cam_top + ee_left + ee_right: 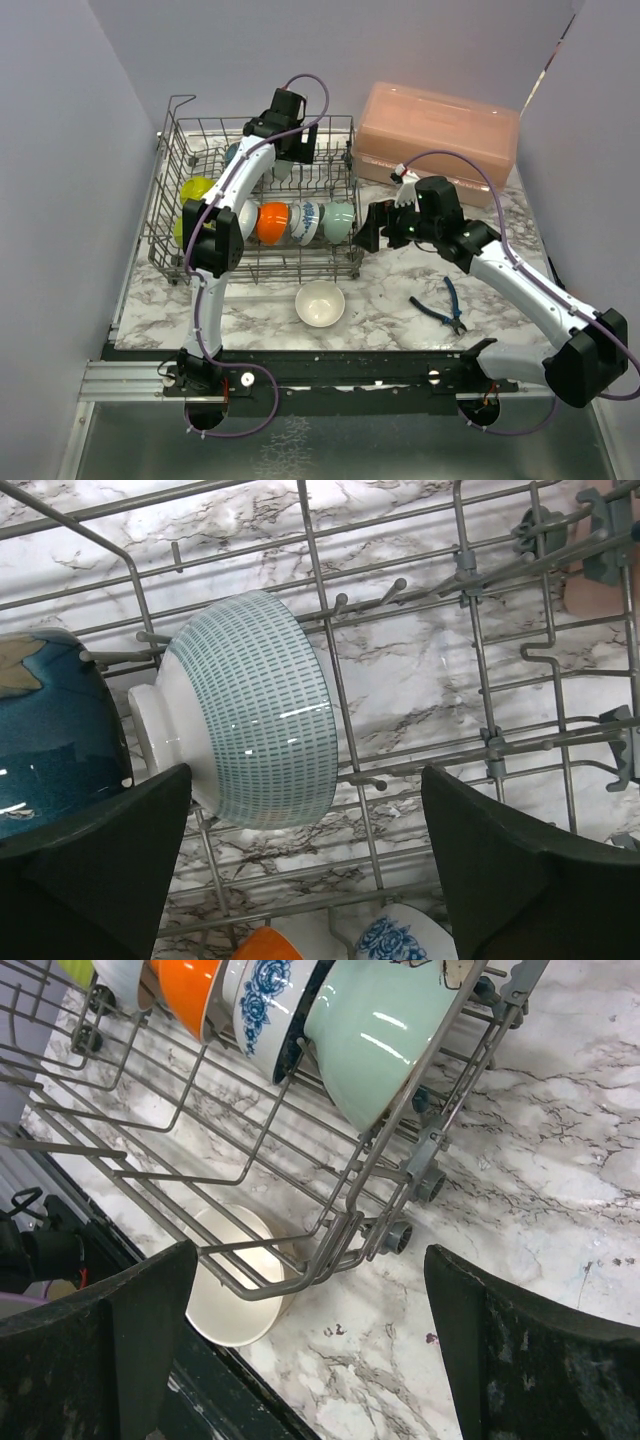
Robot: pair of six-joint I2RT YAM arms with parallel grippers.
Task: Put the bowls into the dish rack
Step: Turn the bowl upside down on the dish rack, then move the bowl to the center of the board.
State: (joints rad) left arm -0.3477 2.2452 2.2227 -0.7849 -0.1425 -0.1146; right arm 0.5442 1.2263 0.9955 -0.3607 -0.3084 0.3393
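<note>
Top view. The dish rack (300, 262) stands on the marble table (400, 290) at about 10 o'clock from the table's centre. A pink lidded box (435, 135) is at 1 o'clock and blue-handled pliers (445, 305) at 4 o'clock.

Along the rack's near row, from 9 toward 3 o'clock, bowls stand on edge between the tines: a white bowl (248, 220) partly behind the left arm, an orange bowl (272, 222), a blue-flowered bowl (305, 222) and a pale teal bowl (338, 220). Lime-yellow bowls (196, 187) are at the rack's 9 o'clock side. One cream bowl (320, 303) sits upright on the table outside the rack, at the rack's 6 o'clock, near its front wall.

Left arm. It reaches over the rack to the 12 o'clock row. In the wrist view we see the left gripper (305, 775) with its fingers spread wide and clamping nothing. A dash-patterned bowl (250, 710) stands on edge in the rack between them. One finger's tip overlaps the bowl's foot end, and we cannot tell whether they touch. The other finger is well apart from it. The bowl's foot points to 9 o'clock, just beside a dark blue bowl (45, 740).

Right arm. The right gripper (310, 1250) hovers at the rack's 3 o'clock end, off the front corner with the wheels (398, 1235). Its fingers are fully spread and empty.
</note>
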